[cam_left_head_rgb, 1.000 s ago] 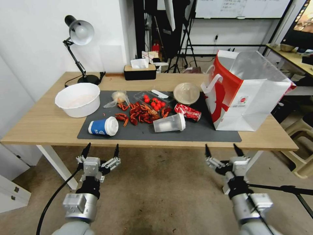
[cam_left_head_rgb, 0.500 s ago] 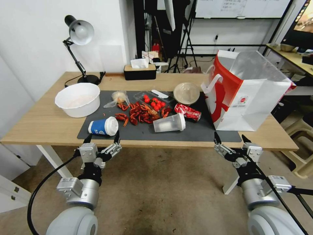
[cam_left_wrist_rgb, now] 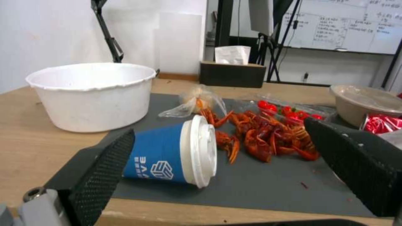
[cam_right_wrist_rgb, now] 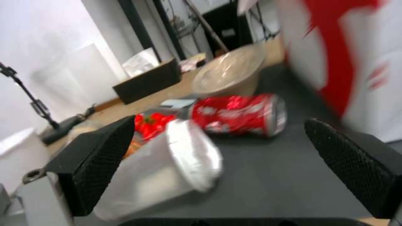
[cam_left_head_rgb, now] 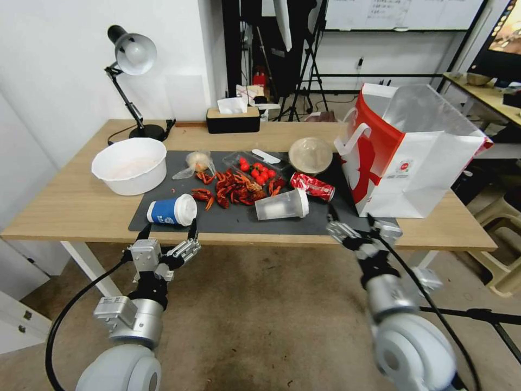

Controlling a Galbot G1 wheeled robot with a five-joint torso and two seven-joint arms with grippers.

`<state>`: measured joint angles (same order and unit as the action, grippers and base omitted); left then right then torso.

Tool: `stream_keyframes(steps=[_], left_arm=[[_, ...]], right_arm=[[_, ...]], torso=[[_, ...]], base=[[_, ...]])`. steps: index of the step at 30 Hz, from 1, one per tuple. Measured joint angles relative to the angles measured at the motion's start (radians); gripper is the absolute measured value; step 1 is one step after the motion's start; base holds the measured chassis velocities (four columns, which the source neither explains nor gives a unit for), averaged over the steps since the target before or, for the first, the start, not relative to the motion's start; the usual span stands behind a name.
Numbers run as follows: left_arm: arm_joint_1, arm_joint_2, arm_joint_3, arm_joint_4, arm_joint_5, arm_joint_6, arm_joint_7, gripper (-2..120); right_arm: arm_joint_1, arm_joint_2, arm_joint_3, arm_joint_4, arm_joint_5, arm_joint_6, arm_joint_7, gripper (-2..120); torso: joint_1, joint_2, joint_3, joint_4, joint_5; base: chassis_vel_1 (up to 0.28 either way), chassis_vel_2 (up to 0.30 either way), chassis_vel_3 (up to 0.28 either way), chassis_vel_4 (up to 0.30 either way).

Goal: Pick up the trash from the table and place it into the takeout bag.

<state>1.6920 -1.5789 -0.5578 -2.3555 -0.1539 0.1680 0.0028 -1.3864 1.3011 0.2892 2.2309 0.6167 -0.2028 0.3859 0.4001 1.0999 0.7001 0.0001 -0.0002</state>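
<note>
The trash lies on the table's dark mat. It is a blue-and-white paper cup on its side, a tipped clear plastic cup, a crushed red can, a beige lidded bowl and a small clear plastic bag. The white-and-red takeout bag stands upright and open at the mat's right end. My left gripper is open at the front edge, just before the paper cup. My right gripper is open over the front edge, facing the clear cup and can.
A large white bowl sits at the mat's left, with a desk lamp and a tissue box behind. Red crayfish shells and a tray of cherry tomatoes lie mid-mat. Stools stand to the right of the table.
My right gripper moved forward, then swung left to the front edge near the clear cup. The left gripper rose to the edge by the paper cup, then held still.
</note>
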Motion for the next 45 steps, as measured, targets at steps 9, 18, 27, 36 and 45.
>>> stream_keyframes(steps=[9, 18, 27, 36, 45], left_arm=[[0.001, -0.021, -0.007, 0.009, 0.014, -0.001, 0.000, 100], [0.008, -0.029, -0.009, 0.024, 0.030, -0.016, -0.001, 100], [0.016, -0.030, -0.009, 0.026, 0.039, -0.025, -0.003, 100], [0.026, -0.030, -0.008, 0.028, 0.045, -0.041, -0.005, 100], [0.021, -0.029, -0.008, 0.041, 0.044, -0.046, -0.006, 100]], right_arm=[[0.200, 0.056, -0.155, -0.039, 0.192, -0.063, 0.123, 100], [0.316, 0.170, -0.249, -0.035, 0.351, -0.101, 0.307, 100], [0.365, 0.269, -0.279, -0.076, 0.387, -0.115, 0.552, 100], [0.406, 0.307, -0.237, -0.156, 0.389, -0.136, 0.710, 100], [0.431, 0.307, -0.219, -0.197, 0.397, -0.141, 0.746, 100]], torso=[[0.000, 0.000, 0.000, -0.0002, 0.0000], [0.000, 0.000, 0.000, 0.0000, 0.0000], [0.000, 0.000, 0.000, -0.0002, 0.0000], [0.000, 0.000, 0.000, -0.0002, 0.0003], [0.000, 0.000, 0.000, -0.0001, 0.0002]], base=[[0.000, 0.000, 0.000, 0.000], [0.000, 0.000, 0.000, 0.000], [0.000, 0.000, 0.000, 0.000], [0.000, 0.000, 0.000, 0.000], [0.000, 0.000, 0.000, 0.000]])
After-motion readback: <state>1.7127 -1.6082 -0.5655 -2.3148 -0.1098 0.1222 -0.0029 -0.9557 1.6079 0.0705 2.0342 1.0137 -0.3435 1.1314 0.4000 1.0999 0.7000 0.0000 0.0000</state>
